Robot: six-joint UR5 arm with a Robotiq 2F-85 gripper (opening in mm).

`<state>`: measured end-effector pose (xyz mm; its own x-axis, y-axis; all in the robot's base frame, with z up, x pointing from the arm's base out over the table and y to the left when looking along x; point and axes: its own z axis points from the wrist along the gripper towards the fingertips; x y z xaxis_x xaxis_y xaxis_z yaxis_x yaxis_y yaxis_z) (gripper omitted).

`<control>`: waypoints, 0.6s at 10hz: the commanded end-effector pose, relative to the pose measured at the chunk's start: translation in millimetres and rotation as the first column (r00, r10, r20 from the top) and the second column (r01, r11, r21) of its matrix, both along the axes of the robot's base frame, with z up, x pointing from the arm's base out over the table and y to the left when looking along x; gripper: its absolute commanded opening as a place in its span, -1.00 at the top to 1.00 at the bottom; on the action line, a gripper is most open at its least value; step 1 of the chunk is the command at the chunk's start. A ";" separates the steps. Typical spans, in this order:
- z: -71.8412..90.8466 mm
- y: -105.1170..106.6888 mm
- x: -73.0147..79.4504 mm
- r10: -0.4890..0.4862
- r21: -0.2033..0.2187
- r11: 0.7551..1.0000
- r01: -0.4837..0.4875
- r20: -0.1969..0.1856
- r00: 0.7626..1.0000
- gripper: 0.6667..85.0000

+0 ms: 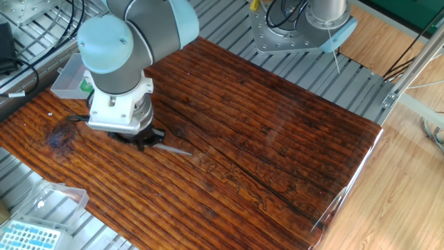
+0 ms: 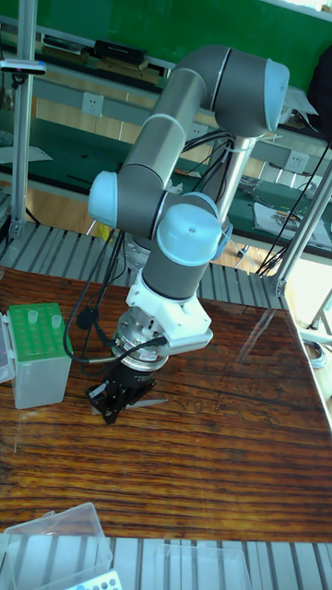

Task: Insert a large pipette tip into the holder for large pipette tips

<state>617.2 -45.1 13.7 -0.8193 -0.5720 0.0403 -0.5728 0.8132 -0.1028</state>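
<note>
One green-topped box, the holder for large pipette tips (image 2: 37,367), stands at the far left of the tall fixed view, on the wooden surface (image 2: 231,461). Its rack shows round holes and two of them seem to carry something pale already (I cannot tell exactly what). In the fixed view only a small green part of it shows behind the arm.

Moving to the right, the gripper (image 2: 116,399) hangs just above the surface, near the holder but apart from it. Its black fingers are pressed together on the thick end of the large pipette tip (image 1: 175,149), which sticks out sideways to the right, nearly flat. Its pointed end is very close to the wood, and I cannot tell if it touches. In the tall fixed view the tip (image 2: 152,402) appears only as a thin pale line beside the fingers.

Further right the surface carries nothing for this task.

I judge that the pick-up step is in hand: the tip is pinched but not yet carried to the holder. The next move calls for lifting it clear of the wood, turning the wrist so the point looks down, then bringing it over a free hole of the green rack. The alignment must be careful, because the tip is thin and the holes are small.
</note>
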 end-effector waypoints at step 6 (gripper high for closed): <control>-13.0 -31.3 -29.0 0.077 -0.024 0.996 -0.080 -0.104 0.992 0.99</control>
<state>602.2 -65.1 4.2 -0.7771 -0.6218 0.0977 -0.6290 0.7729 -0.0834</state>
